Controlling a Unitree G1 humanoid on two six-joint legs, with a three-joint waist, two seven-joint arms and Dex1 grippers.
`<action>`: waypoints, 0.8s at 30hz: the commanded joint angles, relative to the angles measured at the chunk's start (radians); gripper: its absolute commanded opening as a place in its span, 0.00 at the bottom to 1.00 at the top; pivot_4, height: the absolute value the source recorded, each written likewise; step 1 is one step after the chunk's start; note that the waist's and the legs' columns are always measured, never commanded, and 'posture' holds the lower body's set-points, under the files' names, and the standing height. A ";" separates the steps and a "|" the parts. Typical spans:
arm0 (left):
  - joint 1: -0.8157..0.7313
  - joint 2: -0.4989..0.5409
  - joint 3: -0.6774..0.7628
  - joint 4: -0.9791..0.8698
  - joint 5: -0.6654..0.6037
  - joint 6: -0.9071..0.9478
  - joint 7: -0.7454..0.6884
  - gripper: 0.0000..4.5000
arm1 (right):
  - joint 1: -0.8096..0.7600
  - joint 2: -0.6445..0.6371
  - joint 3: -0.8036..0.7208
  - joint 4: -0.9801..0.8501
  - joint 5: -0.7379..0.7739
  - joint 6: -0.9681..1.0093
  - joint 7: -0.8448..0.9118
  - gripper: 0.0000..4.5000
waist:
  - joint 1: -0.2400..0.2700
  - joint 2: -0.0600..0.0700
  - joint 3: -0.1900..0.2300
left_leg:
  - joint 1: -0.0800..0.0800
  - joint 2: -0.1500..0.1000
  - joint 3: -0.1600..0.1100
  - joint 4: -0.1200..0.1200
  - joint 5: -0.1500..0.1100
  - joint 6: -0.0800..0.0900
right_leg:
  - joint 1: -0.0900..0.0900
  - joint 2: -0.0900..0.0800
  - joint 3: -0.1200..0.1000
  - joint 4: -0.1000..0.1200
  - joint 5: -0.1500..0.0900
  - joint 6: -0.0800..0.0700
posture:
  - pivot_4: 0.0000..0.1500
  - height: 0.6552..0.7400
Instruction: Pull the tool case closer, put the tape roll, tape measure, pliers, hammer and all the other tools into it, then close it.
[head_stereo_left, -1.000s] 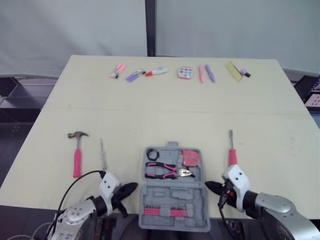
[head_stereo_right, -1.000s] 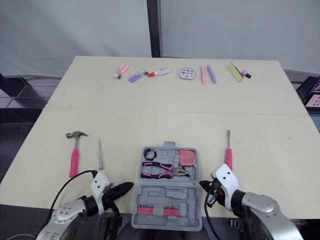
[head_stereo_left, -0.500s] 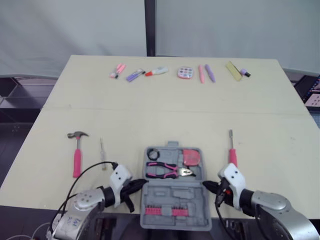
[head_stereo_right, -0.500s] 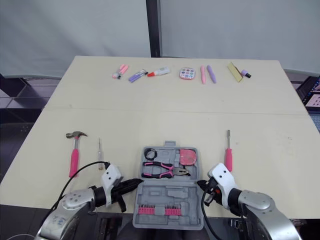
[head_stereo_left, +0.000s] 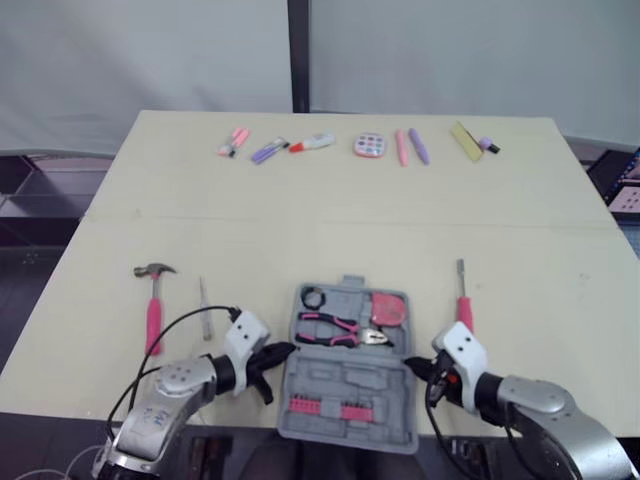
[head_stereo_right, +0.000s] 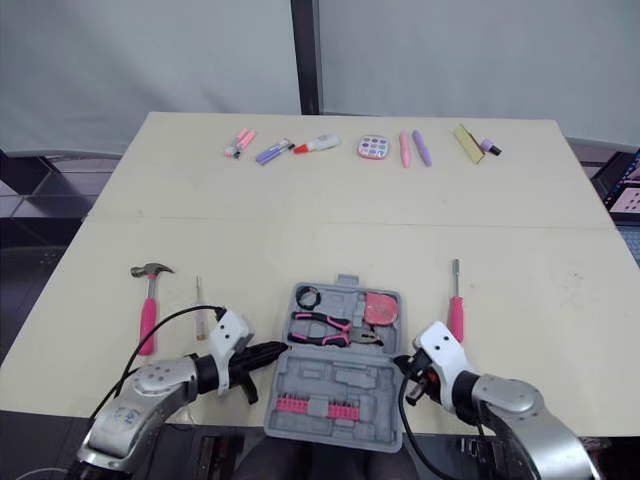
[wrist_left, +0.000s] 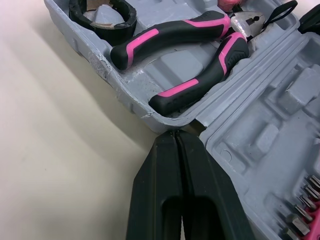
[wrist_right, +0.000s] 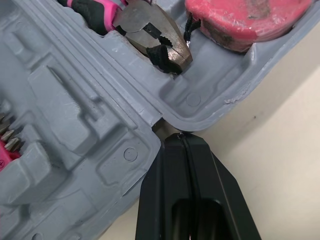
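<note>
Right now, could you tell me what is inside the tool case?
The grey plastic tool case holds a black tape roll, pink-and-black pliers, a pink tape measure and screwdriver bits; anything beneath them is covered.

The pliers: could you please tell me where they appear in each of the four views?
Left eye view: pliers in the tool case's far half, below picture centre.
Right eye view: same place, below centre.
Left wrist view: handles beside the tape roll.
Right wrist view: nose beside the tape measure.
Shared landmark: the pink tape measure at the pliers' nose.
</note>
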 joint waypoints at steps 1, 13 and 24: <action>-0.007 -0.011 -0.024 -0.067 -0.016 0.000 -0.008 0.02 | -0.019 0.015 0.016 -0.012 0.002 0.001 -0.013 0.00 | 0.000 0.000 0.000 | 0.000 0.000 0.000 0.000 0.000 0.000 | 0.000 0.000 0.000 0.000 0.000 0.000 | 1.00 0.69; -0.041 -0.017 -0.025 -0.057 -0.013 0.020 -0.001 0.02 | -0.044 0.033 0.017 0.006 -0.016 0.008 -0.029 0.00 | 0.000 0.000 0.000 | 0.000 0.000 0.000 0.000 0.000 0.000 | 0.000 0.000 0.000 0.000 0.000 0.000 | 1.00 0.69; -0.042 -0.025 -0.028 -0.055 -0.004 0.018 0.006 0.02 | -0.090 0.057 0.030 0.046 -0.050 0.005 -0.039 0.00 | -0.002 0.000 0.000 | 0.000 0.000 0.000 0.000 0.000 0.000 | -0.001 0.000 0.000 0.001 0.000 0.000 | 1.00 0.69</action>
